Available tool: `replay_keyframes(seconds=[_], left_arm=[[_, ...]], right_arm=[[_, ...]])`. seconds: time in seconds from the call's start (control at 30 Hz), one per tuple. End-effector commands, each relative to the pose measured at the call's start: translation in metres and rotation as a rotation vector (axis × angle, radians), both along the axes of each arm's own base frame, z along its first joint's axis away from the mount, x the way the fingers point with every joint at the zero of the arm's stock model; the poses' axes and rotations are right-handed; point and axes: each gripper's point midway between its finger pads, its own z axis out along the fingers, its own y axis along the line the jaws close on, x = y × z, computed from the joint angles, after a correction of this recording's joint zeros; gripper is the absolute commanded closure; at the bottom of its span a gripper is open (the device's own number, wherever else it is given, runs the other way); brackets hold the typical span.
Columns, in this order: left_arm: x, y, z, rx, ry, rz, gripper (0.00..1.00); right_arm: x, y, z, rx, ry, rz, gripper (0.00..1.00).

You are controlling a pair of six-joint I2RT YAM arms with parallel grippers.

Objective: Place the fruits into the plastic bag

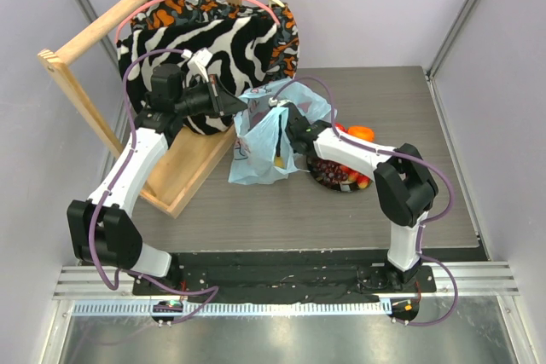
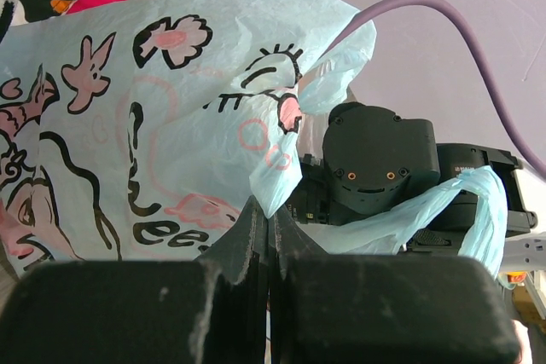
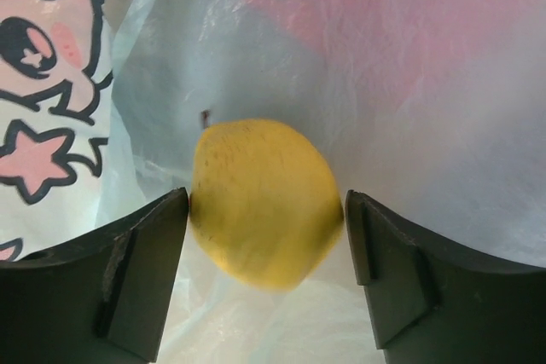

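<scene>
The light-blue plastic bag [image 1: 266, 149] hangs open at mid-table. My left gripper [image 1: 242, 106] is shut on the bag's handle [image 2: 275, 181] and holds it up; its closed tips [image 2: 271, 226] pinch the thin film. My right gripper [image 1: 284, 124] is inside the bag's mouth, with its jaws apart. The yellow fruit [image 3: 264, 202] is between my right gripper's [image 3: 266, 204] fingers, reaching both of them, and its lower edge is blurred. The orange [image 1: 361, 134] and other fruits lie on the dark plate [image 1: 322, 183] to the right.
A wooden rack [image 1: 183, 178] leans at the left. The zebra-striped fabric [image 1: 223, 44] hangs on hangers behind the bag. The right arm's black wrist [image 2: 380, 159] sits close behind the bag handle in the left wrist view.
</scene>
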Motion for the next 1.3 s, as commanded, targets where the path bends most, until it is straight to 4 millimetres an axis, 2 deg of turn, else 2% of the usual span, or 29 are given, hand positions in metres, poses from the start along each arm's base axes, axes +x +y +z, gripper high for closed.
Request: replay_keyframes(seconds=[0.0, 0.03, 0.13, 0.17, 0.23, 0.27, 0.33, 0.37, 0.43, 0.47, 0.67, 0.77, 0.87, 1.07, 1.1, 1.13, 1.17, 1.2, 1.27], left_arm=[[0.003, 0.001, 0.007, -0.014, -0.029, -0.006, 1.00], [0.004, 0.001, 0.007, -0.016, -0.028, -0.007, 1.00], [0.004, 0.000, 0.006, -0.018, -0.019, -0.009, 1.00], [0.004, 0.000, 0.005, -0.016, -0.019, -0.009, 1.00], [0.005, 0.001, 0.005, -0.015, -0.020, -0.005, 1.00], [0.005, 0.001, 0.004, -0.014, -0.018, -0.004, 1.00], [0.005, 0.002, 0.004, -0.011, -0.015, 0.002, 1.00], [0.006, 0.002, 0.002, -0.008, -0.010, 0.006, 1.00], [0.006, 0.002, 0.003, -0.007, -0.012, 0.007, 1.00], [0.006, 0.002, 0.003, -0.007, -0.009, 0.008, 1.00], [0.007, 0.003, 0.001, 0.003, -0.003, 0.020, 1.00], [0.007, 0.004, 0.002, 0.004, -0.006, 0.024, 1.00], [0.007, 0.004, 0.002, 0.004, -0.004, 0.024, 1.00], [0.005, 0.004, 0.006, 0.003, -0.017, 0.021, 1.00], [0.005, 0.004, 0.004, 0.005, -0.016, 0.021, 1.00], [0.006, 0.005, 0.005, 0.007, -0.020, 0.023, 1.00], [0.006, 0.004, 0.004, 0.008, -0.017, 0.022, 1.00], [0.006, 0.005, 0.004, 0.007, -0.015, 0.024, 1.00], [0.006, 0.005, 0.003, 0.008, -0.015, 0.023, 1.00]], right_arm=[[-0.001, 0.014, 0.034, 0.095, -0.048, 0.052, 0.08], [-0.002, 0.016, 0.042, 0.112, -0.060, 0.060, 0.01], [-0.004, 0.020, 0.060, 0.156, -0.089, 0.078, 0.00], [-0.005, 0.019, 0.078, 0.186, -0.122, 0.079, 0.00], [-0.005, 0.018, 0.094, 0.221, -0.168, 0.078, 0.00], [-0.012, 0.021, 0.112, 0.266, -0.190, 0.107, 0.00], [-0.015, 0.021, 0.129, 0.311, -0.232, 0.114, 0.01], [-0.018, 0.018, 0.147, 0.342, -0.268, 0.115, 0.01], [-0.020, 0.017, 0.159, 0.376, -0.307, 0.118, 0.02], [-0.025, 0.014, 0.176, 0.404, -0.342, 0.127, 0.02], [-0.044, 0.013, 0.213, 0.517, -0.433, 0.195, 0.04], [-0.054, 0.008, 0.247, 0.608, -0.527, 0.208, 0.04], [-0.064, -0.004, 0.271, 0.674, -0.605, 0.187, 0.05], [-0.062, -0.040, 0.294, 0.693, -0.704, 0.024, 0.06], [-0.061, -0.046, 0.293, 0.692, -0.715, -0.002, 0.06], [-0.064, -0.049, 0.298, 0.699, -0.730, -0.009, 0.06], [-0.070, -0.057, 0.313, 0.731, -0.770, -0.015, 0.06], [-0.072, -0.060, 0.312, 0.734, -0.777, -0.023, 0.06], [-0.080, -0.069, 0.327, 0.771, -0.821, -0.026, 0.04]])
